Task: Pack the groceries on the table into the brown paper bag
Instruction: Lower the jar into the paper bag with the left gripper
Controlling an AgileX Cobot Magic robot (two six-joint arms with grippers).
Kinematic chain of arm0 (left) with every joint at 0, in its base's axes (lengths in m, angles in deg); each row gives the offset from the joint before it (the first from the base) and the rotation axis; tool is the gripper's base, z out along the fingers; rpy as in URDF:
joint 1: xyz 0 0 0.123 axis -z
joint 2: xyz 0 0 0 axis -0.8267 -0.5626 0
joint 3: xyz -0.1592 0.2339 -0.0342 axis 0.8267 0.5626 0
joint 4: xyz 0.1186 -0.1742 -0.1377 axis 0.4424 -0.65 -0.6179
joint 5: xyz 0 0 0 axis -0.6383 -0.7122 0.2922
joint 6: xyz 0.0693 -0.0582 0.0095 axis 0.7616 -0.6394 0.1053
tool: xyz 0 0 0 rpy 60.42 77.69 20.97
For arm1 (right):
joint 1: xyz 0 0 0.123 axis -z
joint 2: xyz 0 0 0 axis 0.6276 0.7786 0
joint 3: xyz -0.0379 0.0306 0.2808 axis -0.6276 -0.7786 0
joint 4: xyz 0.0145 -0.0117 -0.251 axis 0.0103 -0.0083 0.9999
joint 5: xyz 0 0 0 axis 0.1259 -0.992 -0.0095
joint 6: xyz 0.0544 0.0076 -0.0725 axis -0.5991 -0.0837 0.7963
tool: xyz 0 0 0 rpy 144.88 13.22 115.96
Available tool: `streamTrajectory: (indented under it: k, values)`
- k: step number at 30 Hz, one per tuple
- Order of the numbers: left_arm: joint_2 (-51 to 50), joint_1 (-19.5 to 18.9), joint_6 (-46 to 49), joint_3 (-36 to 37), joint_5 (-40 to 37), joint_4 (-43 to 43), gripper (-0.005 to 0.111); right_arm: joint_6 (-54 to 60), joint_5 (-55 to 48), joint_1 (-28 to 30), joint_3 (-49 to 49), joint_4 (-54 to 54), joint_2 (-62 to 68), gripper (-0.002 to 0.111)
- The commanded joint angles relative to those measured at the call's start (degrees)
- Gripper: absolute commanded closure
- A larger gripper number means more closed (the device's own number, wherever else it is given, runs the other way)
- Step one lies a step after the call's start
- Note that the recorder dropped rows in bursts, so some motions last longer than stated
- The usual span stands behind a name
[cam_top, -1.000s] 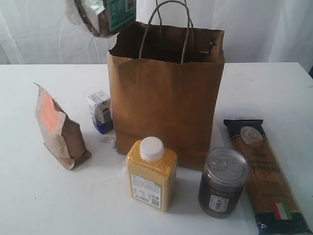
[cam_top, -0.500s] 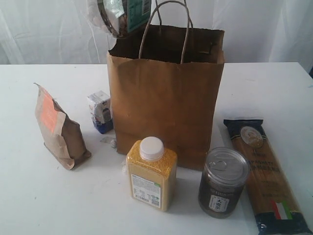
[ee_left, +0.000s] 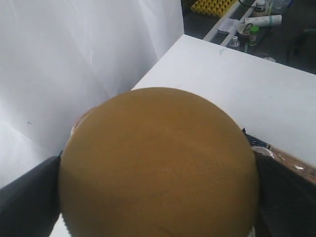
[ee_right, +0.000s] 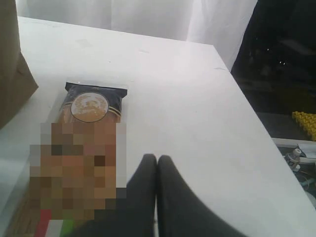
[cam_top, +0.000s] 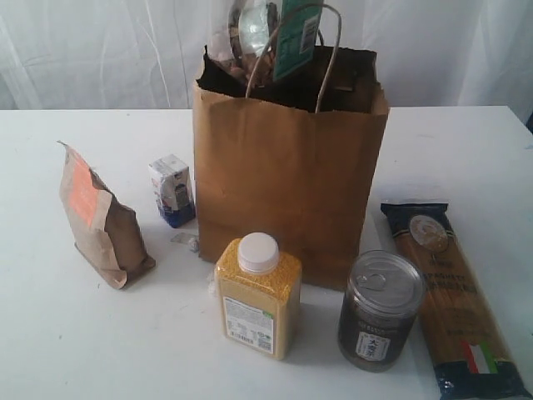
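My left gripper (ee_left: pixel 158 197) holds the clear jar (cam_top: pixel 258 33), whose olive-tan lid (ee_left: pixel 158 163) fills the left wrist view between the dark fingers (ee_left: pixel 24 202). The jar hangs tilted over the open top of the brown paper bag (cam_top: pixel 291 183), against its handles. On the table (cam_top: pixel 67 350) stand the yellow-grain bottle (cam_top: pixel 258 296), dark can (cam_top: pixel 381 310), pouch (cam_top: pixel 100 218) and small carton (cam_top: pixel 172 190). The spaghetti packet (cam_top: pixel 450 300) lies flat at the right. My right gripper (ee_right: pixel 157 159) is shut and empty, above the table beside the packet (ee_right: pixel 91 106).
A white curtain hangs behind the table. A small scrap of clear wrapper (cam_top: pixel 185 242) lies by the bag's left foot. The table's right edge (ee_right: pixel 256 123) drops to a dark floor. The bag's side (ee_right: pixel 12 69) shows in the right wrist view.
The jar in my left gripper has moved right and down, from left of the bag to over its opening. The bag has shifted slightly to the right. The right gripper's motion is not shown.
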Motion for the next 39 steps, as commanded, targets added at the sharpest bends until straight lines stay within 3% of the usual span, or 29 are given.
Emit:
streamTrajectory:
  k: [1, 19, 32, 39]
  values:
    - [0.73, 0.25, -3.6, -0.95, -0.09, -0.11, 0.107, 0.15, 0.15, -0.18, -0.31, -0.04, -0.3, 0.108]
    - [-7.11, 0.25, -7.07, -0.95, -13.19, -0.47, 0.107, -1.39, 0.15, -0.18, -0.31, -0.14, -0.3, 0.108]
    - [-9.41, 0.25, -4.22, -0.81, -8.98, -4.5, 0.107, -1.39, 0.15, -0.18, -0.31, -0.14, -0.3, 0.108]
    - [-9.52, 0.25, -2.11, 3.12, -4.61, -5.6, 0.107, -1.39, 0.15, -0.18, -0.31, -0.14, -0.3, 0.108]
